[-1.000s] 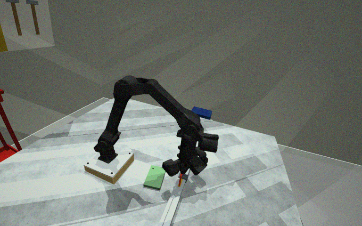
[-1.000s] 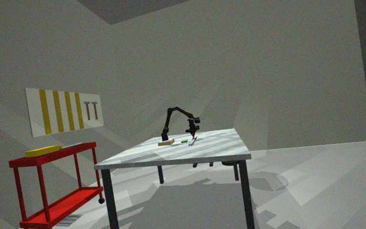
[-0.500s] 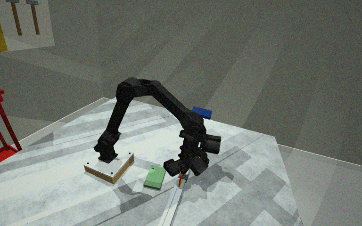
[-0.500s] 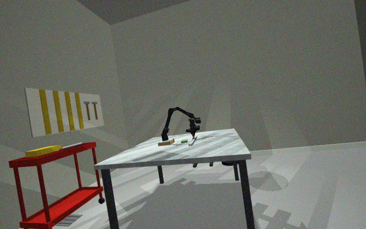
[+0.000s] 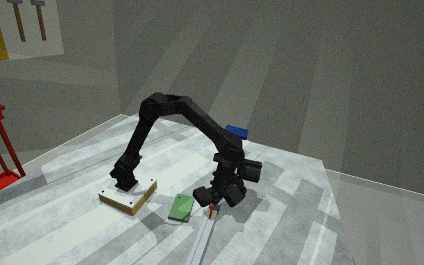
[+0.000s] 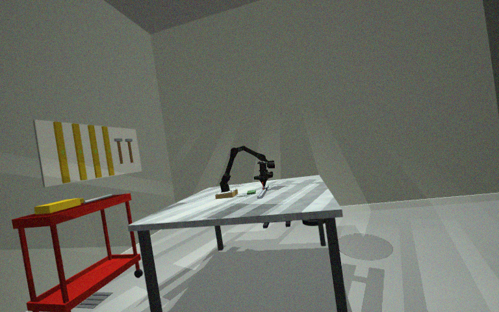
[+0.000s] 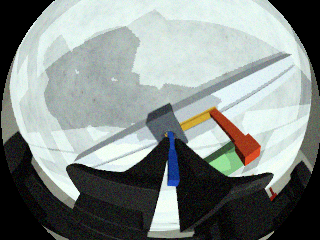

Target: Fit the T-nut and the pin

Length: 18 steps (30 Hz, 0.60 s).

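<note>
One claw (image 5: 216,200) (image 6: 263,185) (image 7: 171,143) grips one blue pin (image 7: 173,165) above one dark bracket (image 5: 215,207) (image 7: 166,123) on one rail (image 5: 201,237) (image 6: 262,192) (image 7: 255,86).

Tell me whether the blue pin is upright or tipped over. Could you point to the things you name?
Upright, or nearly so: the fingers grip the blue pin (image 7: 173,167), its lower end at the dark bracket's hole (image 7: 167,134).

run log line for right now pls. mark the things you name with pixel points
gripper (image 5: 215,204) (image 6: 264,186) (image 7: 171,143): shut on blue pin (image 7: 173,165) | pin: at dark bracket (image 5: 215,207) (image 7: 166,124) | orange handle (image 5: 211,211) (image 7: 235,135): ungripped
</note>
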Each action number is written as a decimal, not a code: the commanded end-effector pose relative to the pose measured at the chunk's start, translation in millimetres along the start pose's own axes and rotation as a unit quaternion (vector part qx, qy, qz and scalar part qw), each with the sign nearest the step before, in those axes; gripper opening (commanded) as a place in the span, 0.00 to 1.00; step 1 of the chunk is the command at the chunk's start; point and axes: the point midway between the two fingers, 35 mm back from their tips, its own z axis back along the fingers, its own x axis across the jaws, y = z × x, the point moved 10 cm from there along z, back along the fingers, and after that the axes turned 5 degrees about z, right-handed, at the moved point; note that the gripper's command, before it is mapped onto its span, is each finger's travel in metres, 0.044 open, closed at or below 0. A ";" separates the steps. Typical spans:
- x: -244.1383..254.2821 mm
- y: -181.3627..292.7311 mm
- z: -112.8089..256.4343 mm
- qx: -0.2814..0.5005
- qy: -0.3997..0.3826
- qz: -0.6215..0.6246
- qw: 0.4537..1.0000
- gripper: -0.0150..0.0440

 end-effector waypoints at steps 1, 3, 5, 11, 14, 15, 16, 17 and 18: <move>1.6 -2.6 0.2 0.007 0.003 0.003 1.000 0.00; 2.1 -3.3 0.2 0.009 0.005 0.003 1.000 0.00; 2.5 -4.1 0.2 0.012 0.006 0.003 1.000 0.00; 3.5 -5.8 0.2 0.018 0.010 0.003 1.000 0.00; 3.2 -5.3 0.1 0.016 0.009 0.002 1.000 0.00; 3.1 -5.1 0.1 0.016 0.009 0.002 1.000 0.00; 2.9 -4.7 0.1 0.015 0.009 0.001 1.000 0.00; 2.7 -4.4 0.0 0.014 0.008 0.001 1.000 0.00; 2.5 -4.2 0.0 0.013 0.008 0.001 1.000 0.00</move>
